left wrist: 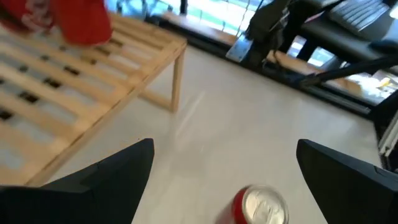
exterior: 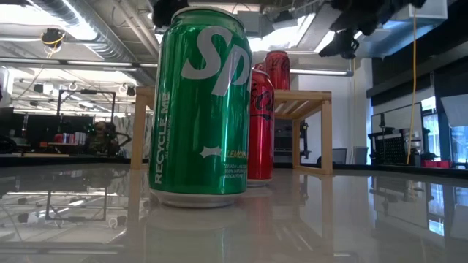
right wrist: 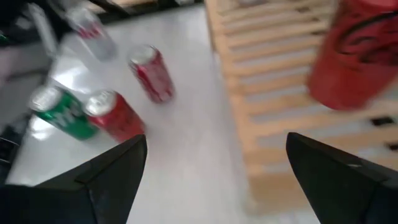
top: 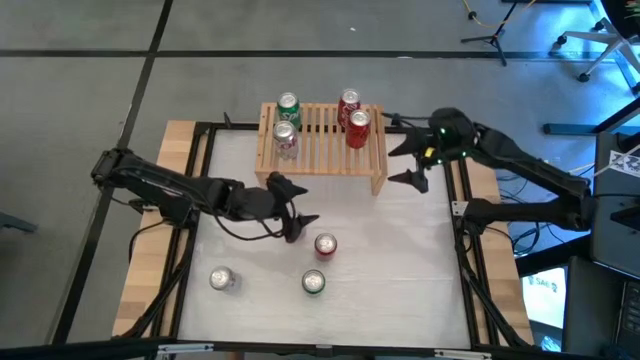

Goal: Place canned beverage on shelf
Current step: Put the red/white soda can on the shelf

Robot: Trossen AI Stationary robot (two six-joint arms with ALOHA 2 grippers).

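The light wooden shelf [top: 322,140] stands at the table's far middle and carries a green can [top: 288,105], a pale can [top: 285,141] and two red cans [top: 353,118]. A red can [top: 325,245], a green can [top: 313,283] and a silver can [top: 221,279] stand upright on the table. My left gripper [top: 292,207] is open and empty, in front of the shelf and just left of the red can, which shows low between its fingers in the left wrist view [left wrist: 261,206]. My right gripper [top: 406,160] is open and empty beside the shelf's right end.
The low view has the green can [exterior: 201,109] close up, the red can [exterior: 260,124] behind it and the shelf [exterior: 311,109] farther back. The table's black frame rails [top: 458,210] run along its sides. White tabletop [top: 400,260] lies bare at the near right.
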